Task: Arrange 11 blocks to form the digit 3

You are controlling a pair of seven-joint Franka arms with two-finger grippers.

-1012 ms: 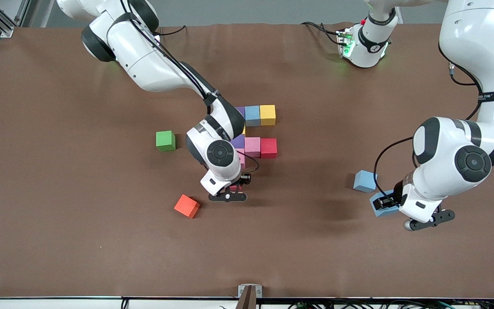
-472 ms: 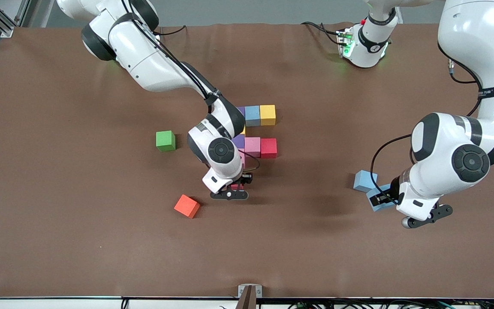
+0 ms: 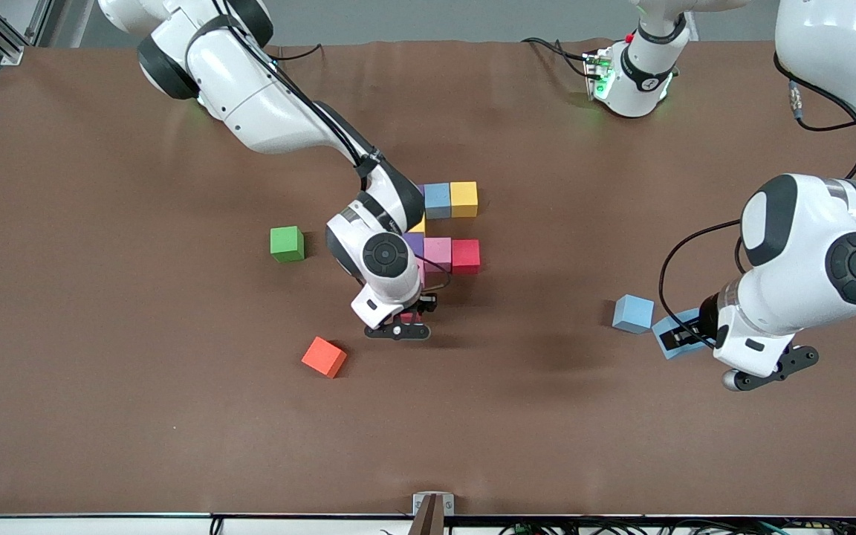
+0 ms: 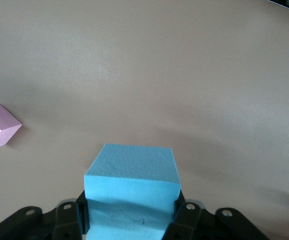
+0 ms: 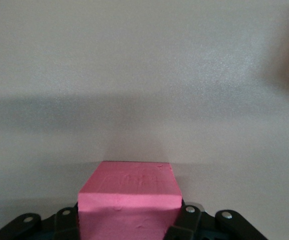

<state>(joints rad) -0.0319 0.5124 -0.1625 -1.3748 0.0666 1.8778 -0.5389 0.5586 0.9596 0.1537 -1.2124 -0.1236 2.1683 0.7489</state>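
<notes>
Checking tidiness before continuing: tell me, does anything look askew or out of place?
The orange cube lies turned at an angle, apart from the squared-up cluster. The green cube also sits alone, toward the right arm's end.

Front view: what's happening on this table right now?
Two arms are building a figure out of foam cubes. The right hand is shut on a pink cube just nearer the camera than the partly built cluster mid-table. The left hand, toward the left arm's end of the table, is shut on a light blue cube, beside another light blue cube lying loose. A green cube and an orange cube sit apart from the cluster.
</notes>
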